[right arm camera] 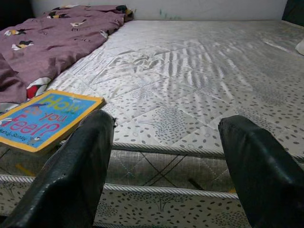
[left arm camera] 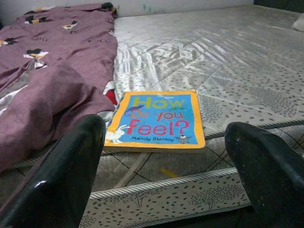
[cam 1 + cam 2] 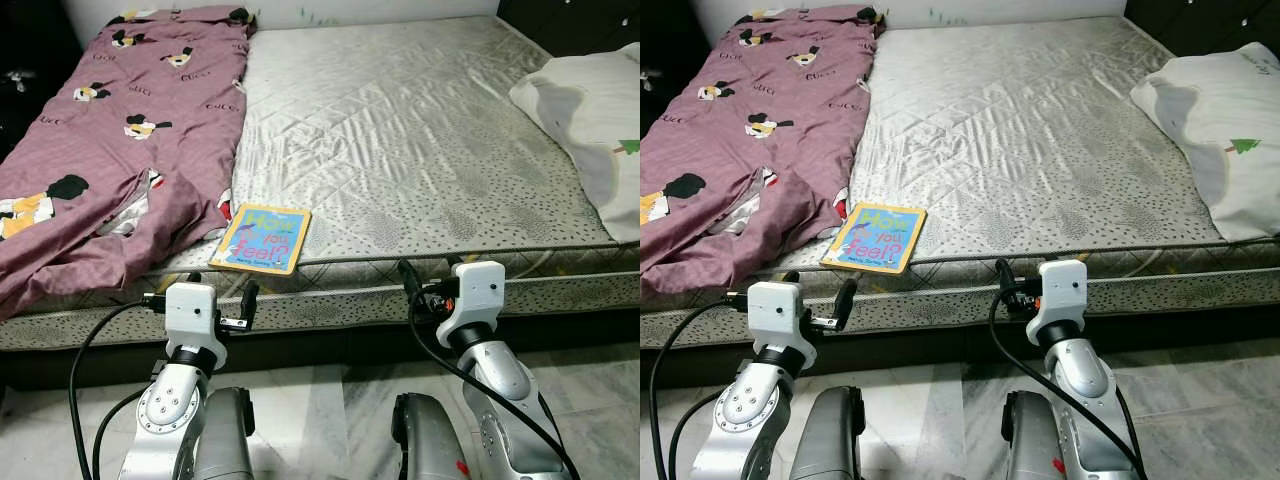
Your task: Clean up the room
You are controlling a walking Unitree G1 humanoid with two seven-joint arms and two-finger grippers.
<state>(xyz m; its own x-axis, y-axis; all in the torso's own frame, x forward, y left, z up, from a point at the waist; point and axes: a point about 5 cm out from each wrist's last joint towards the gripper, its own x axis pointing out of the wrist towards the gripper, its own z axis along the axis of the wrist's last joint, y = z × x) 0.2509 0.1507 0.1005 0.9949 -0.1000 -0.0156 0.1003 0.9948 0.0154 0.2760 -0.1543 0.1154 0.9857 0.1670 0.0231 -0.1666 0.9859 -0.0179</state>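
A bare grey quilted mattress (image 3: 400, 130) stretches ahead of the robot, low to a pale marble floor (image 3: 330, 410). A mauve duvet (image 3: 110, 130) printed with cartoon figures lies crumpled along the mattress's left side, from the far wall down to the near edge. A white pillow (image 3: 590, 120) with a small green tree print sits at the right edge, partly hanging past the side.

A book (image 3: 262, 238) with a blue cover and yellow border, titled "How do you feel?", lies flat on the mattress at its near edge, just beside the duvet's lower fold and touching or nearly touching it. Its near corner reaches the mattress seam.

The left gripper (image 2: 166, 180) is held in front of the mattress's near side, below and just left of the book, its fingers (image 2: 61, 175) spread wide apart with nothing between them; in the left wrist view the book sits framed between the two fingers, apart from both. The right gripper (image 1: 166, 175) is also raised before the mattress edge, to the right of the book and well clear of it, fingers (image 1: 71, 175) likewise wide apart and empty, pointing over bare mattress.
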